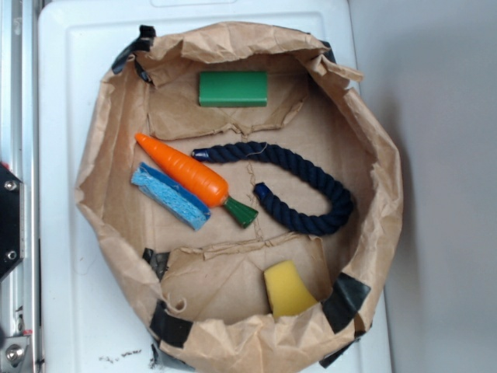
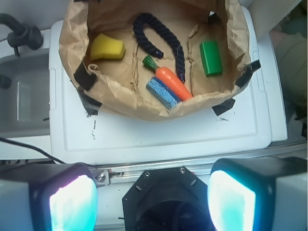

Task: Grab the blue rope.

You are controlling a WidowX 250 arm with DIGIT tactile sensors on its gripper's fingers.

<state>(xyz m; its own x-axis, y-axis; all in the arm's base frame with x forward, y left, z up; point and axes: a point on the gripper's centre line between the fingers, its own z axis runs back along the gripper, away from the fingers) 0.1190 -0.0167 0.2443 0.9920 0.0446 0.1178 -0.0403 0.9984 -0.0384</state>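
1. Paper bag nest (image 1: 101,140) with crumpled brown walls on a white lid (image 1: 62,93).
2. Inside, leftmost in the exterior view: light-blue sponge (image 1: 169,196) touching the toy carrot (image 1: 186,171).
3. Green block (image 1: 233,88) at the top, yellow sponge (image 1: 287,289) at the bottom.
4. Blue rope (image 1: 311,183) lies curved at centre-right, one end near the carrot's green top.
5. Gripper (image 2: 153,195) well apart from the bag; fingers (image 2: 72,202) spread wide, empty.

White plastic tabletop (image 1: 70,155) beside a pale grey wall (image 1: 435,93).
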